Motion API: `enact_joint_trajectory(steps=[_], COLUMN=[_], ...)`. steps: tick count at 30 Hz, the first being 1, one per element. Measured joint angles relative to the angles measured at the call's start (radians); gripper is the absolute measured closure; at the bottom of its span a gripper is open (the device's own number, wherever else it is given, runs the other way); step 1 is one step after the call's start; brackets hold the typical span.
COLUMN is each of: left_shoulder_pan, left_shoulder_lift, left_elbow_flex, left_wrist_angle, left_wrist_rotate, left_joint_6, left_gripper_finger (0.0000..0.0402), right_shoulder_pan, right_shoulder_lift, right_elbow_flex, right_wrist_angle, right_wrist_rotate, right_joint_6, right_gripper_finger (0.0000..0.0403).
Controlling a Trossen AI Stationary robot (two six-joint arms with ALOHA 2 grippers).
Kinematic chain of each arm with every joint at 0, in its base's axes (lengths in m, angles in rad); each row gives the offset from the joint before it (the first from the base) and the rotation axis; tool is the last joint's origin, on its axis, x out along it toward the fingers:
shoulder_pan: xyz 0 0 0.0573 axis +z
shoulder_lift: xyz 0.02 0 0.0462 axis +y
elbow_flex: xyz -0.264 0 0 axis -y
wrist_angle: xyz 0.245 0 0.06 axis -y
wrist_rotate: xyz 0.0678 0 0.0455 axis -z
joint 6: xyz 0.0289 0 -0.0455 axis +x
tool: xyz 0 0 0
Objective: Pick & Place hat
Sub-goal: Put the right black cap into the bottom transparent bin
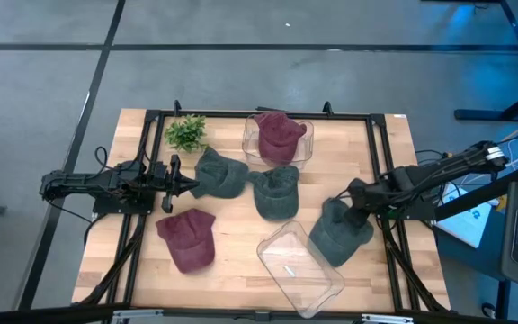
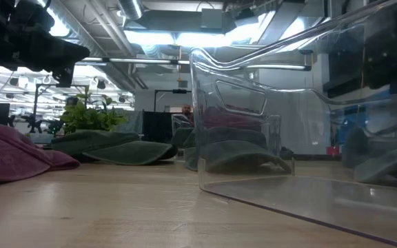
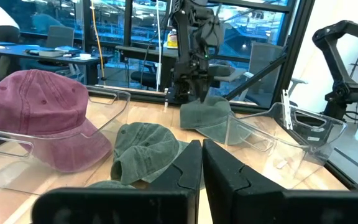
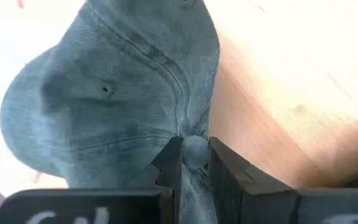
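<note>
The right gripper is pinched on a fold of a green hat, which sits on the table just beside the empty clear bin (the likely drop spot, since the far bin already holds a maroon hat). Gripping the fabric at its crown should let it hang free when lifted; whether it has left the wood I cannot tell. The left gripper waits clenched and empty near another green hat.

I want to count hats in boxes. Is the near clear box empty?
Empty. From above, the near box shows only bare clear bottom; the green hat beside it is pinched by the right gripper.
</note>
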Motion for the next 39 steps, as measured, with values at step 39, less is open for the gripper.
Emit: enact_joint_trajectory(steps=[39], left_shoulder_pan=[0.000], left_shoulder_lift=[0.000], left_elbow_flex=[0.000], left_wrist_angle=[0.000], left_wrist_rotate=[0.000], left_joint_6=[0.000], left_gripper_finger=[0.0393], right_shoulder_pan=[0.000], right_shoulder_lift=[-0.034], right_elbow_flex=[0.305], right_wrist_angle=[-0.012], right_wrist_rotate=[0.095], right_joint_6=[-0.091], right_gripper_finger=[0.0345])
